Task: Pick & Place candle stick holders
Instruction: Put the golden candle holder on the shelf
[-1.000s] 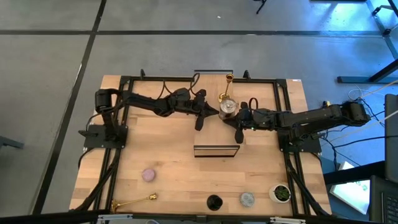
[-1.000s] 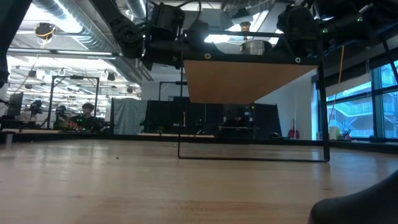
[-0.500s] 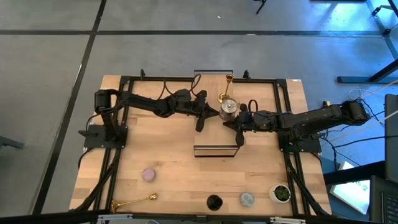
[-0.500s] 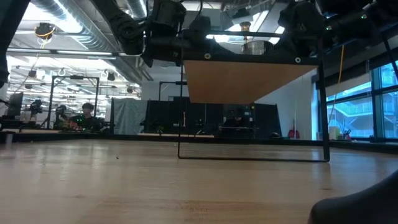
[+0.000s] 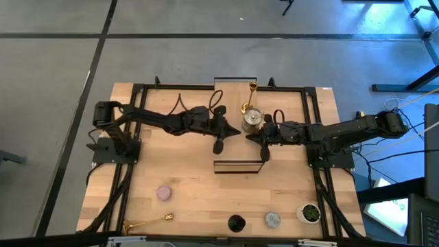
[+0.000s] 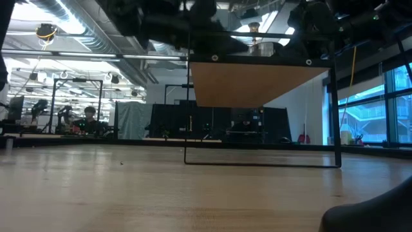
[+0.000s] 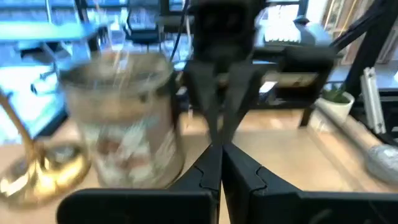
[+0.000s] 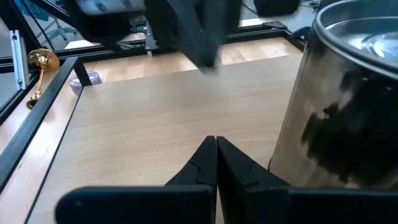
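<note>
Grey concrete floor [image 5: 206, 55] crossed by dark lines surrounds a light wooden table [image 5: 192, 185] fenced by a black metal frame [image 5: 137, 89]. Seen level with the tabletop, a workshop with ceiling ducts [image 6: 84, 38] and large windows [image 6: 393, 109] at the right lies beyond, with a person [image 6: 87, 119] seated at far left.

Over the table's centre stands a raised light-wood shelf on black wire legs [image 5: 239, 166]. Both dark arms reach inward above it: the left gripper [image 5: 218, 145] and the right gripper [image 5: 264, 154] each have their fingers pressed together, holding nothing.

Between them, upper centre, sits the shiny silver cylindrical candle holder [image 5: 252, 119], with a tall gold stemmed holder [image 5: 252, 88] just behind it. Along the lower edge lie the other gold stemmed holder [image 5: 147, 221] on its side at lower left, a lilac-pink round holder [image 5: 164, 193], a black round holder [image 5: 236, 223], a grey-blue round holder [image 5: 273, 219] and a small white pot with a green plant [image 5: 310, 213].
</note>
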Robot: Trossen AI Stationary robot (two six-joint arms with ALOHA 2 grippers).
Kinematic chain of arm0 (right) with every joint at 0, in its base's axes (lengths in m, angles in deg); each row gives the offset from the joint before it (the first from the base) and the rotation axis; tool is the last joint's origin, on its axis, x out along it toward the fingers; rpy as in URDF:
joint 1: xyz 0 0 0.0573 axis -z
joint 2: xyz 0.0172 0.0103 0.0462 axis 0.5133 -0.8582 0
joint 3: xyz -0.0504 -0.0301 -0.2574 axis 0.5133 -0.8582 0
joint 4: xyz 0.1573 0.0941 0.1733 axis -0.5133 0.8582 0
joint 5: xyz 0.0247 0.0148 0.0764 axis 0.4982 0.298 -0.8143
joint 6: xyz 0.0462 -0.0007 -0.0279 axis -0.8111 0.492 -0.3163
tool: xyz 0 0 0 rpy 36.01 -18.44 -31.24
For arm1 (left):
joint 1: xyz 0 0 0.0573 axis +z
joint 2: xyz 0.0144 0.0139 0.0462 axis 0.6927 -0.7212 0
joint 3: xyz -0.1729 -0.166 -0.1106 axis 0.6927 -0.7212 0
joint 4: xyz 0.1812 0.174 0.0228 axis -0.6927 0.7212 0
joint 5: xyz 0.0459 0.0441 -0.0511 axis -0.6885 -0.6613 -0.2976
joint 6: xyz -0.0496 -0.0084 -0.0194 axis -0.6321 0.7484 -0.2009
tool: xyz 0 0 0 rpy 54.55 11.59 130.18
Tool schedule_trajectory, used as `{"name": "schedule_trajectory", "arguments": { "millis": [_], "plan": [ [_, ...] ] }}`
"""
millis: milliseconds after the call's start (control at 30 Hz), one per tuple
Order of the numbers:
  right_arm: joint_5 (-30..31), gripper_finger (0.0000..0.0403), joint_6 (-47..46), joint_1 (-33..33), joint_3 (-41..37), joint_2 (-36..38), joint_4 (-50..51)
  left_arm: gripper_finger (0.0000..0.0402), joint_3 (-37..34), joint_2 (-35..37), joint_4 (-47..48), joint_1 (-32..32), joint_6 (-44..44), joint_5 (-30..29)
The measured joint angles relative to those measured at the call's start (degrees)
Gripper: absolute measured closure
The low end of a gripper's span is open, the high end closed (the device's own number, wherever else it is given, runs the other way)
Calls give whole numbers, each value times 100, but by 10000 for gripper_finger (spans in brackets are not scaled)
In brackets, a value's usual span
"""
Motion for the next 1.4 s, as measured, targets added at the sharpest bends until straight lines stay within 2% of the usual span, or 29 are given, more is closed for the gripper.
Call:
{"name": "schedule_trajectory", "arguments": {
  "millis": [100,267,533,1400],
  "plan": [
    [-52,403,75,44,0,0,-9,400,0,211,61,-154,130,-77],
    [-542,403,215,220,0,0,-56,400,0,439,218,-328,281,-248],
    [-1122,403,235,363,-2,-2,-193,400,-1,477,345,-450,288,-450],
    [-1366,403,385,392,-2,-4,-269,400,-2,477,349,-448,280,-485]
  ]
}}
